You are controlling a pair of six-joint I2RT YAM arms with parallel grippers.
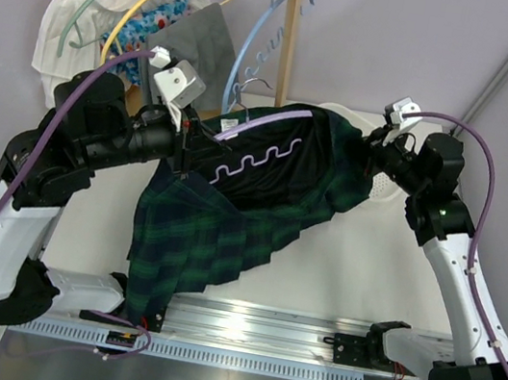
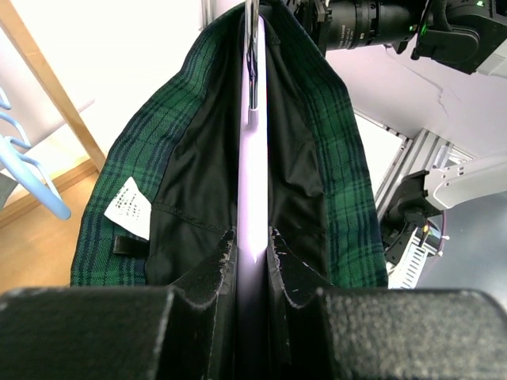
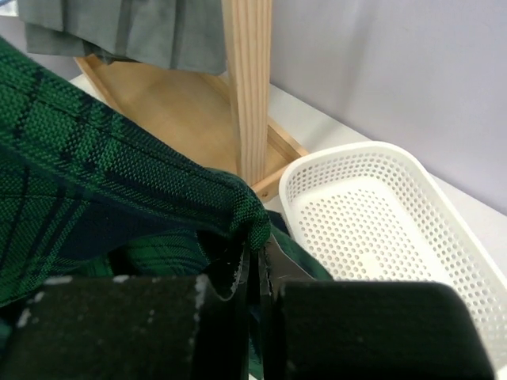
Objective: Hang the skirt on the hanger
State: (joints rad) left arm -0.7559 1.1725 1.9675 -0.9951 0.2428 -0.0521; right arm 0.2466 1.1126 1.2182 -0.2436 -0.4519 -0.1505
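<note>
Plain pale lilac-grey wall (image 1: 406,40) behind, evenly lit. Light wooden clothes rack (image 1: 285,49) back left: 2 uprights, 1 crossbar. White tabletop (image 1: 347,274). Ribbed aluminium rail (image 1: 251,324) along near edge. White perforated plastic basket (image 3: 380,214) beside rack base.

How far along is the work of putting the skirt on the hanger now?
Done: the hanger sits inside the waistband of the skirt. In hand: the left gripper clamps the hanger, the right gripper pinches the waistband edge. Left: probably settle that end, then release.
</note>
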